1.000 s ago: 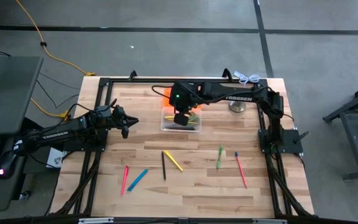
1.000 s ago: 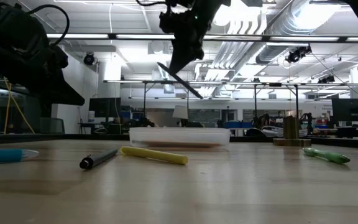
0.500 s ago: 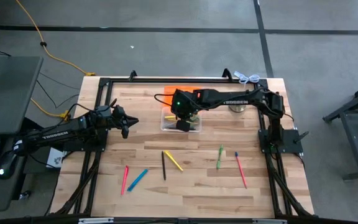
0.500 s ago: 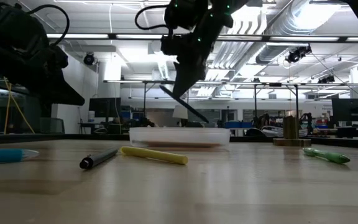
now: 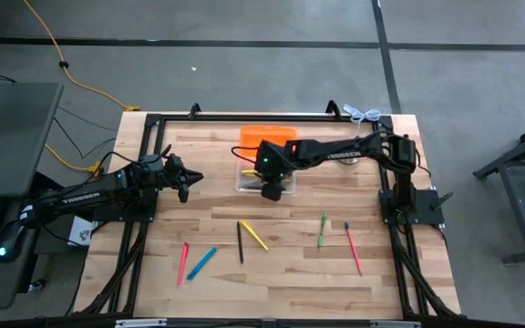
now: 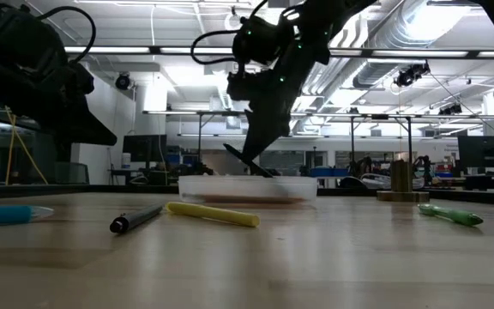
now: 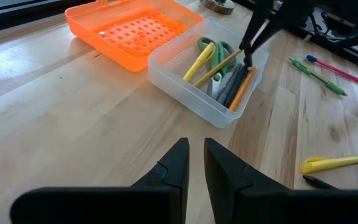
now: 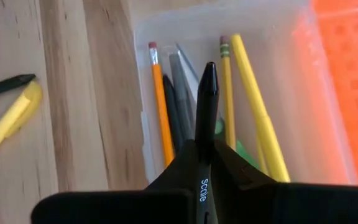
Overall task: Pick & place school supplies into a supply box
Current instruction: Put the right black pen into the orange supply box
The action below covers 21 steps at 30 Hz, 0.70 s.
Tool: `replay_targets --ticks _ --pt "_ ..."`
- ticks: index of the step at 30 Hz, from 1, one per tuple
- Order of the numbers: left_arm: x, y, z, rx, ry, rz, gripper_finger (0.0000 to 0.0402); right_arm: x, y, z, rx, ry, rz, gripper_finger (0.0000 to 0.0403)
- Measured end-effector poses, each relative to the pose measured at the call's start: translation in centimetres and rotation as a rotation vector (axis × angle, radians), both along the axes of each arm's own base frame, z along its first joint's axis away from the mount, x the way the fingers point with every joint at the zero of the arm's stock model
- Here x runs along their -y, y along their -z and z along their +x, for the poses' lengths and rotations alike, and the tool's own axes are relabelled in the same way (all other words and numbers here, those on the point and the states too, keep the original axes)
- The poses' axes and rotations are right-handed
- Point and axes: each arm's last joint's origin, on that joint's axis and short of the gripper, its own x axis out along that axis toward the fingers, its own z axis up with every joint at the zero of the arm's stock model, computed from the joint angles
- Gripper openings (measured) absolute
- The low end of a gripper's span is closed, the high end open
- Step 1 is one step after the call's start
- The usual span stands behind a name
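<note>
My right gripper (image 5: 272,186) hangs over the clear supply box (image 5: 244,180), shut on a black pen (image 8: 206,93). In the box lie yellow and orange pencils, dark pens and green-handled scissors (image 7: 211,50). In the low view the black pen (image 6: 249,160) slants down to the box's rim (image 6: 247,179). Loose supplies lie flat on the table nearer the front: a black pen (image 5: 240,242), a yellow marker (image 5: 254,235), a green pen (image 5: 322,230), a pink pen (image 5: 352,248), a red pen (image 5: 183,262) and a blue one (image 5: 201,262). My left gripper (image 7: 195,163) waits at the table's left, narrowly open on nothing. My right gripper pinches the black pen between its two fingers, on the shaft (image 8: 202,152) back from the pen's free end (image 8: 208,68). The fingers come from above, slanting down. The pen is tilted, its lower end (image 7: 248,61) down among the box's contents; whether it touches them I cannot tell.
An orange tray-like piece (image 5: 267,135) lies just behind the box, toward the far edge. A metal bell (image 6: 399,180) stands at the far right, partly under the right arm. A black frame (image 5: 153,123) runs around the tabletop.
My right gripper has come down toward the supply box with the black pen and tipped steeper, drifting slightly toward the near edge. The pen, held high above the box a second ago, now reaches its rim.
</note>
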Motion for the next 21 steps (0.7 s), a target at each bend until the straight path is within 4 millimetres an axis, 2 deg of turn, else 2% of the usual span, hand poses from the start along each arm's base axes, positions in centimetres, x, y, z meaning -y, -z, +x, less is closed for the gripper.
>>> replay_targets --ticks 21 --pt "0.0 -0.01 0.0 0.0 0.0 0.0 0.0079 -0.02 0.37 0.01 0.025 -0.017 0.029 0.0017"
